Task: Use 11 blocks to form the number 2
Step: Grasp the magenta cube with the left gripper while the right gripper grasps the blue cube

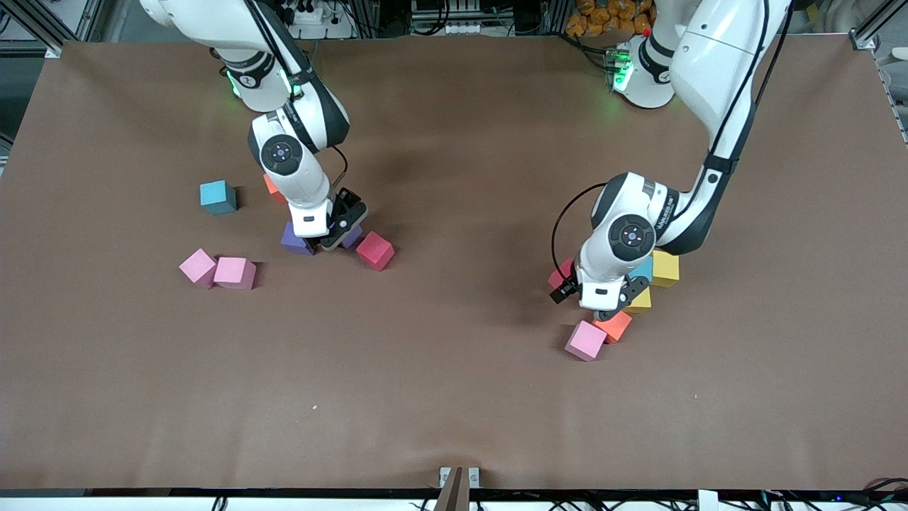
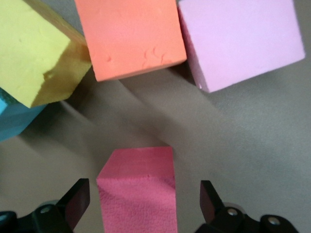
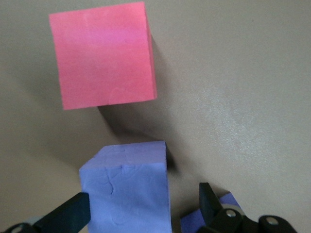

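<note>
My left gripper (image 1: 578, 291) (image 2: 146, 199) is low and open around a red block (image 1: 562, 273) (image 2: 138, 189), with a gap on each side. Close by lie an orange block (image 1: 614, 326) (image 2: 131, 36), a pink block (image 1: 586, 341) (image 2: 240, 41), two yellow blocks (image 1: 665, 268) (image 1: 640, 301) (image 2: 34, 53) and a light blue block (image 1: 642, 270) (image 2: 12, 121). My right gripper (image 1: 333, 241) (image 3: 146, 206) is open astride a purple block (image 3: 126, 189). A second purple block (image 1: 296, 240) lies beside it, and a red block (image 1: 374, 250) (image 3: 102, 53) lies nearer the front camera. No number 2 is formed.
Two pink blocks (image 1: 198, 267) (image 1: 235, 272) touch each other toward the right arm's end of the table. A teal-green cube (image 1: 218, 197) sits farther from the front camera than they do. An orange-red cube (image 1: 273, 188) is half hidden by the right arm.
</note>
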